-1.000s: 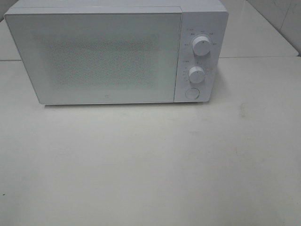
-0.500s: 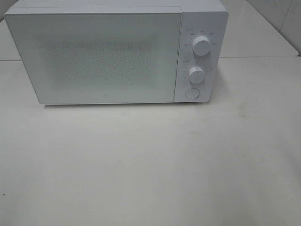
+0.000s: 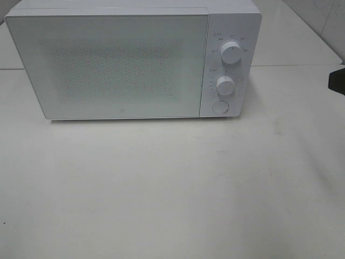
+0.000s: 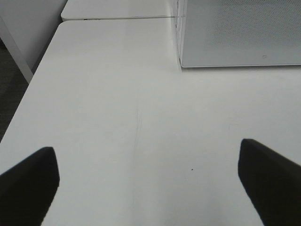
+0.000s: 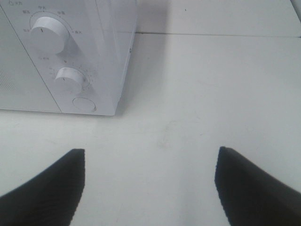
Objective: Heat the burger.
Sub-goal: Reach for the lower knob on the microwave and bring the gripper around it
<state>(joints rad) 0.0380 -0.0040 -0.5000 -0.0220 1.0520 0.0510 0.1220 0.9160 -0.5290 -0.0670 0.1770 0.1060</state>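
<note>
The burger is out of view in every frame. A white microwave (image 3: 124, 59) stands at the back of the table with its door shut; its inside is hidden. My left gripper (image 4: 146, 157) is open and empty above bare table, left of the microwave's front corner (image 4: 181, 63). My right gripper (image 5: 150, 157) is open and empty above bare table, in front of and to the right of the microwave's control panel (image 5: 61, 70). In the exterior high view only a dark tip of the right gripper (image 3: 338, 81) shows at the right edge; the left gripper is out of that view.
The panel has an upper knob (image 3: 231, 52), a lower knob (image 3: 225, 85) and a round button (image 3: 220, 107). The white table (image 3: 172, 183) spreads in front of the microwave. A seam (image 3: 302, 66) joins it to a second table behind. The left table edge (image 4: 28, 89) drops to the floor.
A dark part of the right gripper has come into the exterior high view at the right edge. The microwave has not moved.
</note>
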